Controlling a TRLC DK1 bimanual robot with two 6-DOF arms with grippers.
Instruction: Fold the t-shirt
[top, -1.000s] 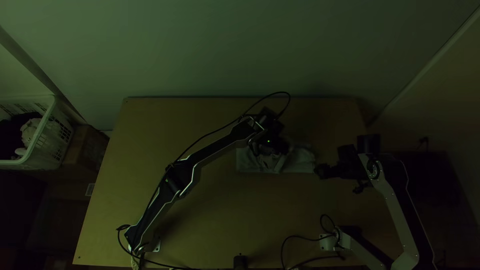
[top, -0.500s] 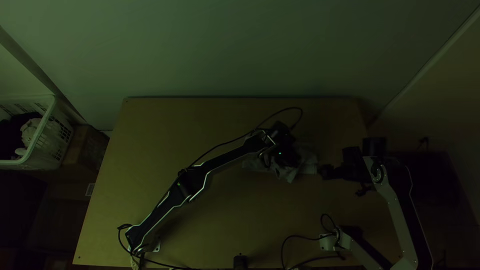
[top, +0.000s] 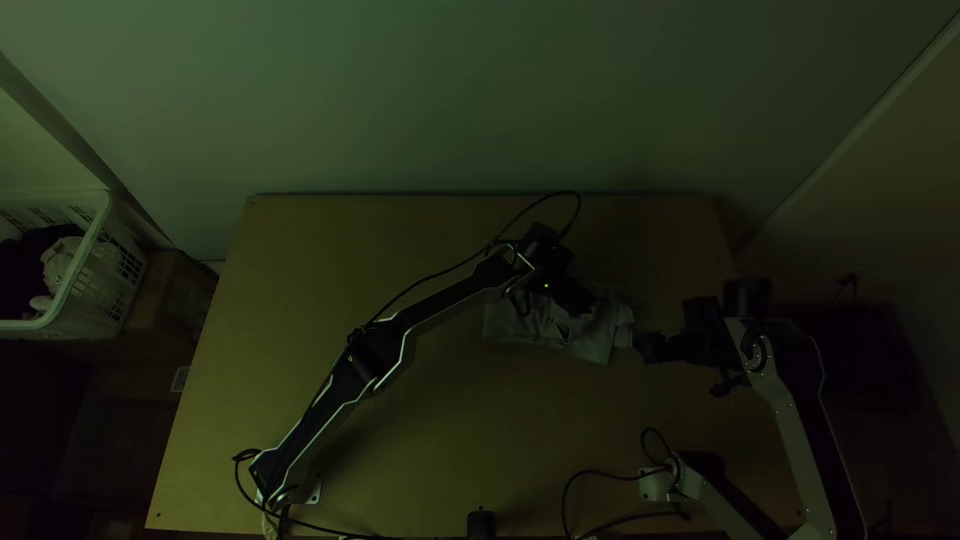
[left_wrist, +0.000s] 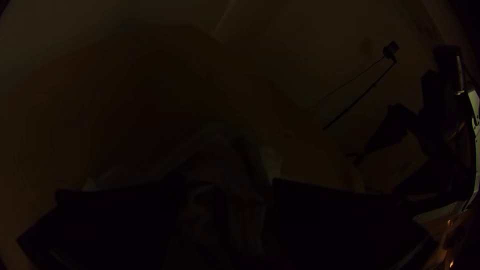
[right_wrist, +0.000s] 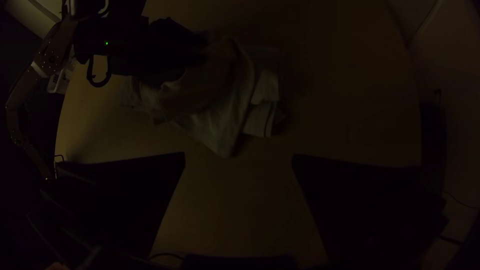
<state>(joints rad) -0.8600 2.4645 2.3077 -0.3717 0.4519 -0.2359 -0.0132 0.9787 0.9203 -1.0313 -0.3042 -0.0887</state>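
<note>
White basket — dark cloth, pale cloth inside, rumpled t-shirt apart

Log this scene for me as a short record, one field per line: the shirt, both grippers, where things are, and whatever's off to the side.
cloth: t-shirt, compact and rumpled, layered folded edges at one end
place: far half of the wooden table, right of centre
left gripper: open at the t-shirt, fabric between its fingers
right gripper: open, beside the t-shirt's right end, holding nothing
side: white basket with clothes inside, beyond the table's left edge
fold status: not yet neat
</note>
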